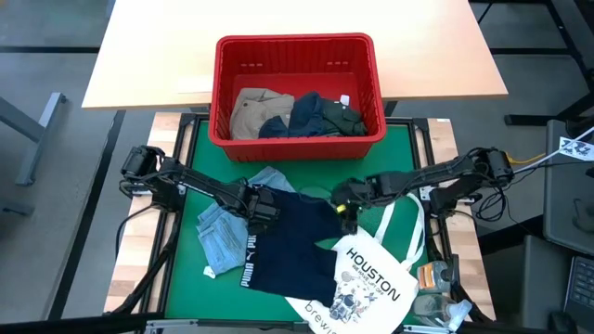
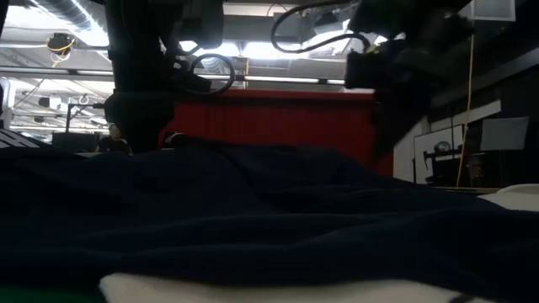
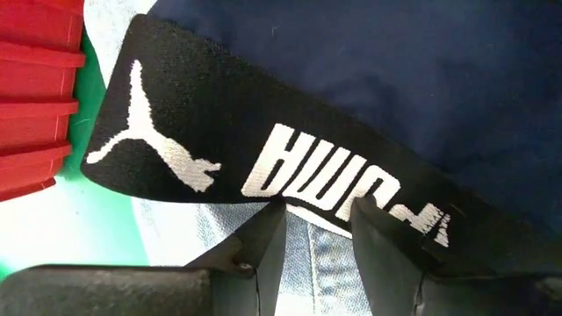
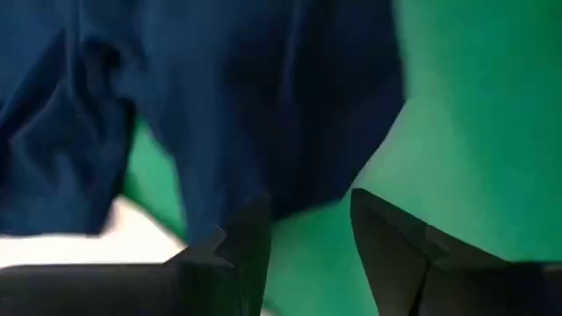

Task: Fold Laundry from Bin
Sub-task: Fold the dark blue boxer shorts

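The navy shorts point(image 1: 286, 243) are lying spread on the green mat point(image 1: 182, 269), hem toward three o'clock over the white tote bag point(image 1: 371, 278), black waistband toward nine. The left gripper point(image 1: 252, 206) is over that waistband point(image 3: 263, 149) at its ten o'clock corner, fingers point(image 3: 386, 241) parted above the elastic; the right gripper point(image 1: 345, 197) is sitting at the two o'clock edge with jaws parted and nothing between them, cloth just ahead over bare mat. To fold cleanly, it seems wise for the right side to re-seat squarely on its own corner before either arm lifts. The light blue denim point(image 1: 223, 237) is lying partly under the shorts at nine o'clock and could drag along. At twelve o'clock the bin point(image 1: 297, 46) is holding the khaki garment point(image 1: 255, 111) and dark pieces point(image 1: 320, 113).
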`<state>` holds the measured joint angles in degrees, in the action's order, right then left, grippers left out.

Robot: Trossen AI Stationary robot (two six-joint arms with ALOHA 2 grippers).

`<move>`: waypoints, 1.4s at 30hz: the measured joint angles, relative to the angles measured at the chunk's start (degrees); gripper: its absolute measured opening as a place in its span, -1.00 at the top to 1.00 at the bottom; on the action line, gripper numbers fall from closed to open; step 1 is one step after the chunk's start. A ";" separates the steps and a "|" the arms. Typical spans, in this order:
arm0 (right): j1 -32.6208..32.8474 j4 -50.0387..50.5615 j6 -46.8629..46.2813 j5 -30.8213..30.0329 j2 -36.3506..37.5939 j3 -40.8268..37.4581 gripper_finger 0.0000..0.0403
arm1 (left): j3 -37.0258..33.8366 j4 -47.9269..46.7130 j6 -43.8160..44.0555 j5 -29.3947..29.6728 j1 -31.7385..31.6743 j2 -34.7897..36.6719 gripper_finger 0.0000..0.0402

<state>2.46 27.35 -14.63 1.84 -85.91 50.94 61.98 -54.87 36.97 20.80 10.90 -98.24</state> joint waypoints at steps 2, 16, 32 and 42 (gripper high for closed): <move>-2.33 -2.52 5.60 1.02 0.00 0.00 0.22 | 0.00 0.02 0.00 0.00 0.00 0.00 0.38; -10.12 -14.94 28.28 6.89 -9.38 0.02 0.22 | -0.04 1.21 0.59 -0.95 0.00 -0.02 0.38; -10.06 -20.02 29.69 9.04 -17.81 0.28 0.78 | -0.04 1.84 0.59 -1.70 -0.05 -0.02 0.38; -9.99 -3.89 24.06 5.81 -14.70 3.79 0.97 | -0.04 1.62 0.96 -1.90 -0.07 -0.02 0.38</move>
<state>-7.53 23.45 9.43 7.65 -100.60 54.73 61.93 -53.25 37.93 18.90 10.83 -98.26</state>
